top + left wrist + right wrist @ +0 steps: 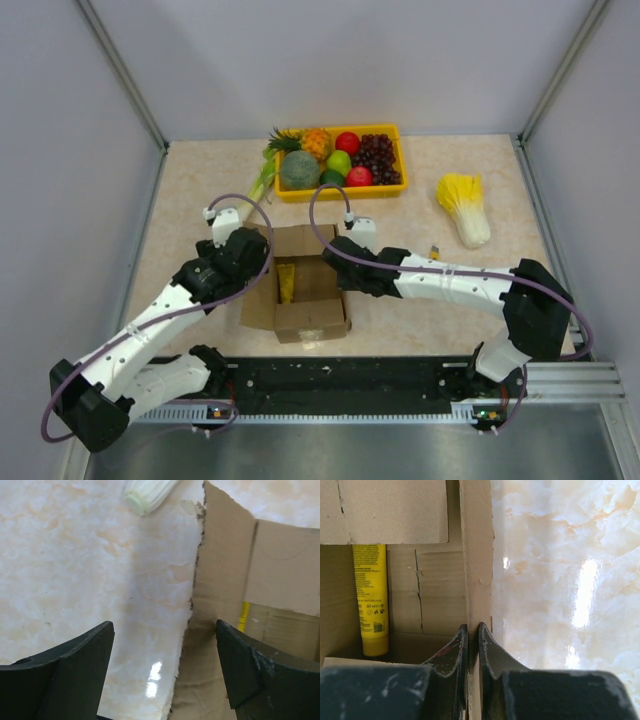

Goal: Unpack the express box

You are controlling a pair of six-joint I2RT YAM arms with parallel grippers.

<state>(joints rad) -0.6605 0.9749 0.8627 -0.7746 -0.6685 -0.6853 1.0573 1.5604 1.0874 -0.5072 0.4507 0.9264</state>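
Note:
The express box (310, 315) is a brown carton in the middle of the table with its flaps open. A yellow tube (287, 281) lies inside it. My right gripper (345, 268) is shut on the box's right wall; in the right wrist view the fingertips (464, 639) pinch the cardboard edge (477, 570), with the yellow tube (370, 595) to their left. My left gripper (250, 243) is open at the box's left side. In the left wrist view the left gripper (165, 635) has the torn edge of the left flap (225, 580) between its spread fingers (75, 670), not touching it.
A yellow tray (330, 194) of fruit stands at the back. A green stalk (262, 182) lies left of it, and its pale end shows in the left wrist view (147, 495). A napa cabbage (465, 208) lies at the right, with a small object (435, 250) below it. Grey walls enclose the table.

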